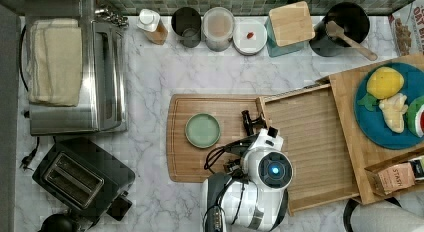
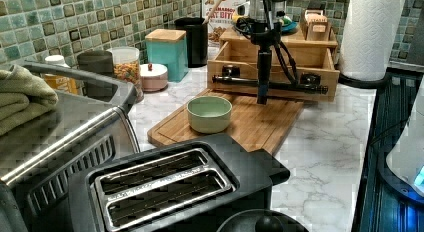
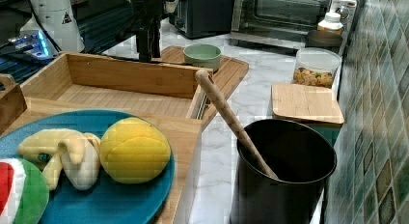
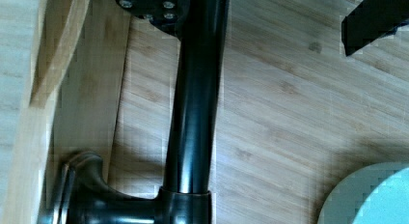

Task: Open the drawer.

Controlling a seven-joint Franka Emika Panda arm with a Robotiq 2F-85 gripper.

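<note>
The drawer (image 1: 310, 142) is a shallow light-wood tray standing pulled out from its wooden cabinet (image 1: 350, 92), over the edge of a darker cutting board (image 1: 225, 157). Its black bar handle (image 2: 235, 81) runs along the drawer front (image 2: 325, 89). My gripper (image 1: 251, 123) points down at the handle (image 4: 193, 113) and is open: one finger (image 4: 371, 21) is on the board side, the other (image 4: 149, 4) on the drawer side, with the bar between them. In the left view the gripper (image 2: 262, 94) straddles the middle of the bar. The right view shows the gripper (image 3: 147, 45) beyond the drawer's front wall (image 3: 130, 77).
A green bowl (image 1: 202, 130) sits on the cutting board close to the handle. A toaster oven (image 1: 75, 67) and a black toaster (image 1: 80, 179) fill the top view's left. Canisters and a black utensil pot (image 1: 340, 27) line the tiled wall. A blue plate (image 1: 372, 127) of toy food tops the cabinet.
</note>
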